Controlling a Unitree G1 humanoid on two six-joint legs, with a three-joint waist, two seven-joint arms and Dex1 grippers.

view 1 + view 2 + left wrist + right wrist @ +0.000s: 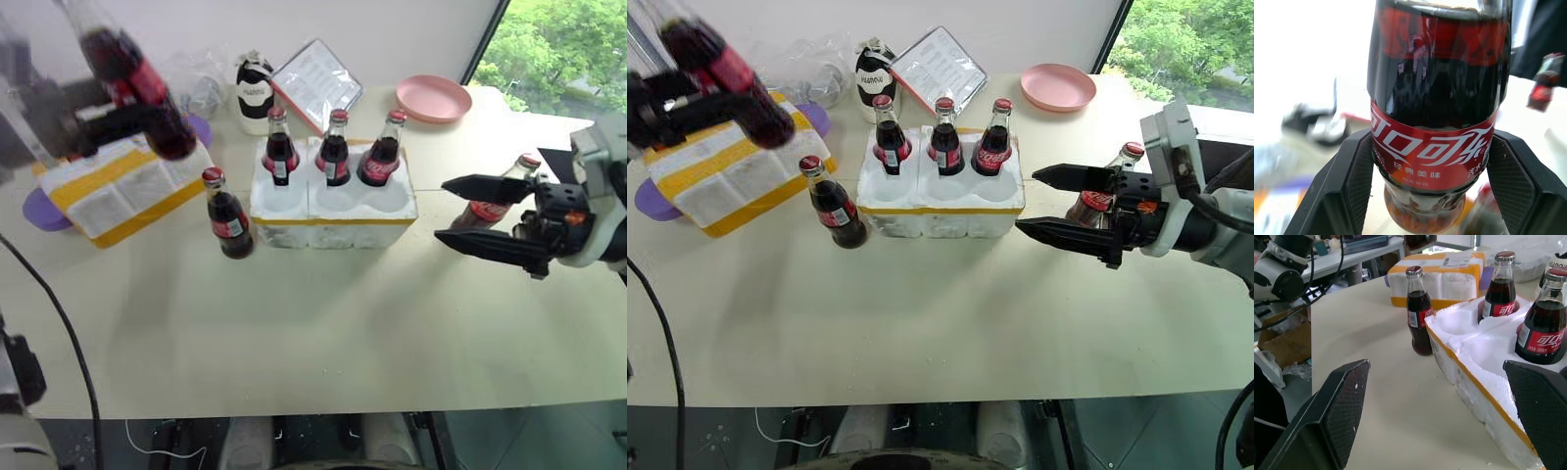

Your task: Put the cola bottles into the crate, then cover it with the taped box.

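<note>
Cola bottles on a pale surface (pixel 294 323) by a window.
Left gripper (pixel 686 98) jaws grasp a raised bottle (pixel 720 73); right gripper (pixel 1063 206) jaws released; three bottles stand in the crate (pixel 333 211) beside the taped box (pixel 122 186).

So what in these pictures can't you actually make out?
- Cap of the cola bottle in the left hand: blurred and cut off by the top edge in the eye views.
- The bottle behind the right hand: its body is partly hidden by the fingers; whether it stands or leans is unclear.
- Print on the taped box's label: too small.
- Clear wrapping near the squat bottle: too blurred to identify.
</note>
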